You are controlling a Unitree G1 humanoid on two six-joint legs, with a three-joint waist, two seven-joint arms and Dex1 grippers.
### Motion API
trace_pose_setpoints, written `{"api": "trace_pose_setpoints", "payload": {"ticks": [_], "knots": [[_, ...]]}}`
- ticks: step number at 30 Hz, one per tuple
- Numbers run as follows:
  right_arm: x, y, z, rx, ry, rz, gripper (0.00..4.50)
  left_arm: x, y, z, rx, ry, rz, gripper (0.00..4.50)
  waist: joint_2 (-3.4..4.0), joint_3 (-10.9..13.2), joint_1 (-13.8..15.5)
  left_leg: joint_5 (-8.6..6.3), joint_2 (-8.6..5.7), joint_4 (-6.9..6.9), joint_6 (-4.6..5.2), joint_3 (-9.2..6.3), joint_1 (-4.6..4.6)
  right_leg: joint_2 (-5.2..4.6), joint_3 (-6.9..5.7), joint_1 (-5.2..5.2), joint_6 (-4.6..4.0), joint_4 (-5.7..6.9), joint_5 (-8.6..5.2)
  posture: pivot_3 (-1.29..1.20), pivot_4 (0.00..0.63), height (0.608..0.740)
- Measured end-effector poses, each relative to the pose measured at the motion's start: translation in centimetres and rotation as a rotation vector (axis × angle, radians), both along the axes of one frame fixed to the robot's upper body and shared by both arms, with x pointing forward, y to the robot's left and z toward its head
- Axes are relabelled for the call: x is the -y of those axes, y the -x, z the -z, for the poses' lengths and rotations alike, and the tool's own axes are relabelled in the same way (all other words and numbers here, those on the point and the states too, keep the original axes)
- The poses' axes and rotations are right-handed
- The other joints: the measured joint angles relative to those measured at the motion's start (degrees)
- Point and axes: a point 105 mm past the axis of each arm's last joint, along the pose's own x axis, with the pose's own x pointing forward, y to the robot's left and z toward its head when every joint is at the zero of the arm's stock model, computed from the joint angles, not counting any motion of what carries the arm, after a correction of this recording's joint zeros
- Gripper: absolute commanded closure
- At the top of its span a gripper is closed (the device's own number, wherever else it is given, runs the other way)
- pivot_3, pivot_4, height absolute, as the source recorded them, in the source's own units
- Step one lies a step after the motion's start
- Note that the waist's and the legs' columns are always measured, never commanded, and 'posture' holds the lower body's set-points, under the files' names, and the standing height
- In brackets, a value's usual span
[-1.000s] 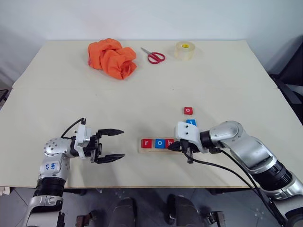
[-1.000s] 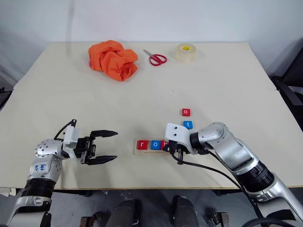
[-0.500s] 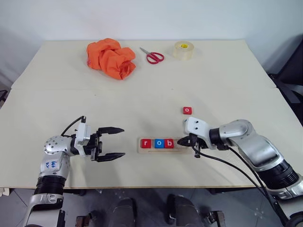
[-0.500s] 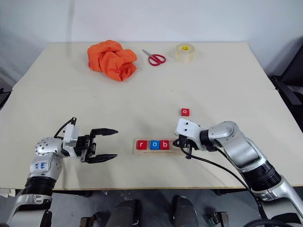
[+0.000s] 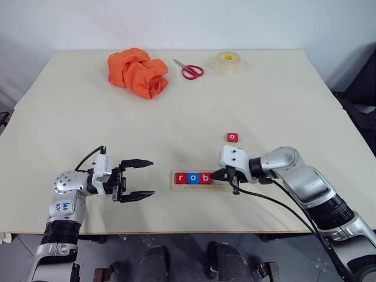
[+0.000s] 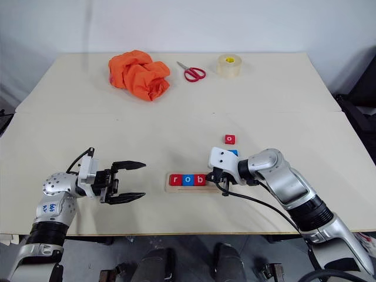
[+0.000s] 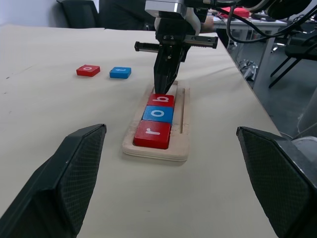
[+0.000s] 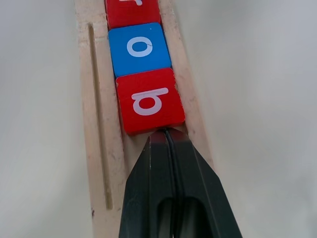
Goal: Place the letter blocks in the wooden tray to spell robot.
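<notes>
The wooden tray (image 7: 182,119) lies near the table's front edge, holding a red r (image 5: 181,177), a blue o (image 5: 193,177) and a red b (image 5: 205,177) block, side by side and touching. My right gripper (image 5: 215,175) is shut with nothing held, its tips (image 8: 166,136) against the b block's free edge inside the tray. A loose red o block (image 5: 233,137) and a blue block (image 7: 120,72) lie on the table just beyond the tray. My left gripper (image 5: 153,177) is open and empty, to the left of the tray and pointing at it.
At the table's far side lie a crumpled orange cloth (image 5: 138,71), red-handled scissors (image 5: 189,69) and a roll of clear tape (image 5: 227,62). The right arm's black cable (image 5: 276,205) runs from the gripper toward the table's front right.
My right gripper drew back to the right off the b block, then came back left against it. The o and b blocks slid left, closing up to the r. The left arm has not moved.
</notes>
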Motion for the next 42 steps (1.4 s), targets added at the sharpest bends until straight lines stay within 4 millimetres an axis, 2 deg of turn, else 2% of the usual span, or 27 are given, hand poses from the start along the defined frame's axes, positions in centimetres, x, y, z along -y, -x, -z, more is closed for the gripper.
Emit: {"api": "trace_pose_setpoints", "payload": {"ticks": [5,7,9,11,14,17,21,24,29,35,42], "knots": [[0.1,-0.1,-0.1,0.003,0.001,0.003,4.49,0.0,0.0,0.0,0.001,0.000,0.000,0.00,0.00,0.00,0.01,0.00,0.00,0.00,0.00,0.00,0.00,0.00,0.00,0.00,0.00,0.00,0.00,0.00,0.150,0.740],[0.9,-0.1,-0.2,0.004,0.015,0.028,4.49,0.0,-0.1,-0.2,0.005,0.000,0.002,0.00,0.00,0.00,0.04,0.00,0.00,0.01,0.00,0.00,-0.01,0.00,0.00,0.00,0.00,0.00,0.00,0.00,0.150,0.740],[2.0,-0.3,-0.8,0.014,0.023,0.068,4.13,0.0,-0.2,-0.2,0.006,0.000,0.004,0.00,0.00,0.00,0.23,0.00,-0.02,0.01,0.00,0.00,-0.02,0.00,0.00,0.00,0.00,-0.03,0.00,0.00,0.150,0.740],[3.1,-0.4,-1.6,0.027,0.006,0.109,3.59,0.0,-0.3,-0.4,0.009,-0.001,0.009,0.00,0.00,0.00,0.26,0.00,-0.02,0.01,0.00,0.00,-0.03,0.00,0.00,0.00,0.00,-0.03,0.00,0.00,0.150,0.740],[4.9,-0.6,-2.2,0.035,-0.046,0.208,2.52,0.0,-0.6,-0.6,0.011,0.001,0.016,0.00,0.00,0.00,0.23,0.00,-0.01,-0.01,0.00,0.00,-0.02,0.00,0.00,0.00,0.00,-0.03,0.00,0.00,0.150,0.740],[7.3,-0.6,-2.1,0.041,-0.099,0.337,1.46,-0.1,-1.1,-0.8,0.009,0.007,0.010,0.00,-0.01,0.00,0.30,0.00,-0.03,-0.01,0.00,0.01,-0.03,0.00,0.00,0.01,0.00,-0.04,0.00,0.00,0.150,0.740],[9.3,-0.2,-1.9,0.064,-0.136,0.443,0.04,0.1,-1.5,-0.9,0.011,0.012,0.012,0.00,-0.01,0.00,0.22,0.00,-0.01,-0.04,0.00,0.02,-0.02,0.00,0.01,0.00,0.00,-0.03,0.00,0.00,0.150,0.740],[11.3,1.0,-2.2,0.085,-0.189,0.547,0.01,0.0,-1.9,-1.1,0.008,0.012,0.007,0.00,-0.01,0.00,0.37,0.01,-0.02,-0.07,-0.01,0.02,-0.01,0.01,0.01,0.00,0.00,-0.05,0.00,0.00,0.150,0.740],[12.5,3.4,-2.6,0.097,-0.228,0.637,0.01,-0.1,-2.4,-1.1,-0.007,0.013,0.001,0.00,-0.02,0.01,0.26,-0.01,-0.01,-0.05,0.01,0.01,0.00,0.01,0.04,0.01,0.00,-0.04,0.00,0.00,0.150,0.740],[12.3,4.7,-3.8,0.121,-0.286,0.677,0.01,-0.1,-2.8,-1.3,-0.010,0.016,-0.003,0.00,-0.02,0.01,0.23,-0.01,0.00,-0.06,0.01,0.00,0.03,0.01,0.06,0.01,0.00,-0.04,0.00,0.00,0.150,0.740],[11.7,4.2,-4.2,0.130,-0.326,0.696,0.01,0.0,-2.8,-1.3,-0.010,0.014,0.002,0.00,-0.02,0.01,0.20,0.00,-0.01,-0.06,0.01,0.00,0.03,0.02,0.08,0.01,0.00,-0.03,0.00,0.00,0.150,0.740]]}}
